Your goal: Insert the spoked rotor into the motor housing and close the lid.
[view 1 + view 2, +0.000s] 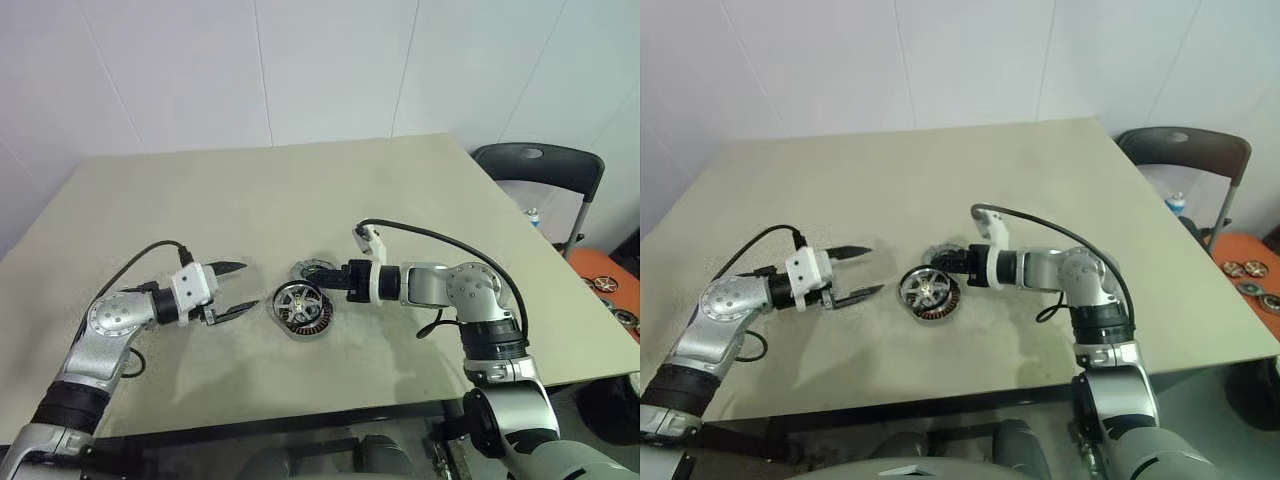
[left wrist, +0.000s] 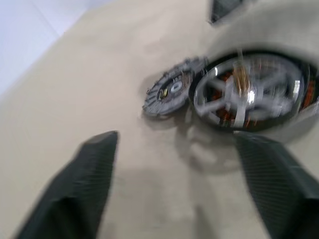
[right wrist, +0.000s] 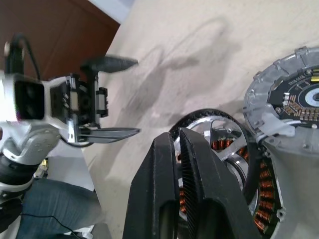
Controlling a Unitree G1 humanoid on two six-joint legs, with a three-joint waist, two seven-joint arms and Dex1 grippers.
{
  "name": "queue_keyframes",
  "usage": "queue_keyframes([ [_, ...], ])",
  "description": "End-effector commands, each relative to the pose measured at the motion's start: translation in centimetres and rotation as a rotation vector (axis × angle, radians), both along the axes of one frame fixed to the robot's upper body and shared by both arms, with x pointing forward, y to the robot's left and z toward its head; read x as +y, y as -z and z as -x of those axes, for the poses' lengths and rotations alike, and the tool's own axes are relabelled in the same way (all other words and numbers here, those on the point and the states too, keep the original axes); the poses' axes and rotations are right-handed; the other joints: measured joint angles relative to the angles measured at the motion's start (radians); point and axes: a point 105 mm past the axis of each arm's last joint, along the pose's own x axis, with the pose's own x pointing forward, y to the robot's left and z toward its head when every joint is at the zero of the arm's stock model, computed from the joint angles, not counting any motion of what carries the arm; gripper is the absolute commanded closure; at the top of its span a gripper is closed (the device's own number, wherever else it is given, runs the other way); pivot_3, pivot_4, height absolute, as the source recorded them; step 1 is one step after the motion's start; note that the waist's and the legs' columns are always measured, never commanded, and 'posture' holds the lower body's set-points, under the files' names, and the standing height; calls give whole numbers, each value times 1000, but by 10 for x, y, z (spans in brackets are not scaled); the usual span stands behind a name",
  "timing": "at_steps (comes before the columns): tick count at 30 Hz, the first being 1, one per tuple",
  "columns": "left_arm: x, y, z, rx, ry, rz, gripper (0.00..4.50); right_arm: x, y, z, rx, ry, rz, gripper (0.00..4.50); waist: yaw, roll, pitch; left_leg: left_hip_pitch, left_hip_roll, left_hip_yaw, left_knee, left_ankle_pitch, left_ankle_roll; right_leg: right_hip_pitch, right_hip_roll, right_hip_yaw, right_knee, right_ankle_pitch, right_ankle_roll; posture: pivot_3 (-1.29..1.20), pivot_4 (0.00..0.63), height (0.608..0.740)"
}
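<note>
The motor housing lies on the table near its front middle, copper windings showing round its inside. The spoked rotor rests off-centre on top of it, its silvery spokes over the windings. The lid, a grey slotted disc, rests against the housing's far side and also appears as the lid in the right wrist view. My left gripper hovers just left of the housing, open wide and empty, pointing at it. My right gripper reaches in from the right, shut, its tips at the housing's rim beside the lid.
The beige table has bare room behind and to both sides of the parts. A dark chair stands past the table's far right corner. An orange mat with more round parts lies beyond the right edge.
</note>
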Motion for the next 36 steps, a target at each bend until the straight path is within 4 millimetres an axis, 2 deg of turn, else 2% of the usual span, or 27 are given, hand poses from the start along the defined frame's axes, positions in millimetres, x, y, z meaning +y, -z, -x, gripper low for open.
queue_keyframes([
  [1, -7, -24, 16, 250, 16, 241, 14, 5, -30, 17, -146, -146, -29, 4209, -2, 0, 0, 0, 0, 0, 0, 0, 0, 0, 0, 0, 0, 0, 0, 0, 0, 740],
  [4, -10, -21, 39, 501, 64, 344, 14, -1, -30, 22, -378, -228, 127, 4209, -3, 1, 1, 0, 0, 0, 0, 0, 0, 0, 0, 0, 0, 0, 0, 0, 0, 740],
  [6, -2, -7, 44, 575, 27, 317, 14, -2, -37, 30, -558, -338, 212, 4209, -1, 2, 1, 2, 0, 0, 0, 0, 0, 2, 0, -1, -1, 0, 0, 0, 0, 740],
  [9, 7, -1, 38, 609, -45, 363, 14, -1, -45, 30, -776, -432, 323, 4209, 2, 2, 1, 5, 1, 2, 0, 0, 0, 4, 1, -2, -1, -1, 1, 0, 0, 740],
  [13, 9, -1, 23, 602, -93, 425, 14, 5, -40, 21, -1013, -542, 454, 4209, 8, 0, 1, 5, 3, 3, 1, 0, -1, 5, 0, -4, -2, 0, 0, 0, 0, 740],
  [17, -3, -6, 21, 580, -55, 430, 14, 15, -36, 16, -1114, -672, 493, 4209, 10, 0, 0, 5, 3, 3, 1, 0, -1, 5, 0, -5, -4, 1, -1, 0, 0, 740],
  [24, -11, -10, 22, 507, -28, 371, 14, 12, -11, -13, -1335, -877, 697, 4209, 8, 0, 0, 4, 3, 4, -1, 1, -2, 3, 0, -5, -4, 1, -2, 0, 0, 740],
  [31, -5, -8, 25, 488, -49, 356, 14, 17, -10, -22, -1423, -1061, 741, 4209, 4, 0, 0, 4, 4, 4, -1, 2, -4, 2, 0, -5, -4, 1, -3, 0, 0, 740],
  [36, -5, -4, 30, 488, -58, 353, 14, 24, -17, -21, -1404, -1072, 695, 4209, 5, 0, 0, 4, 4, 4, -1, 2, -4, 2, 0, -5, -3, 1, -3, 0, 0, 740],
])
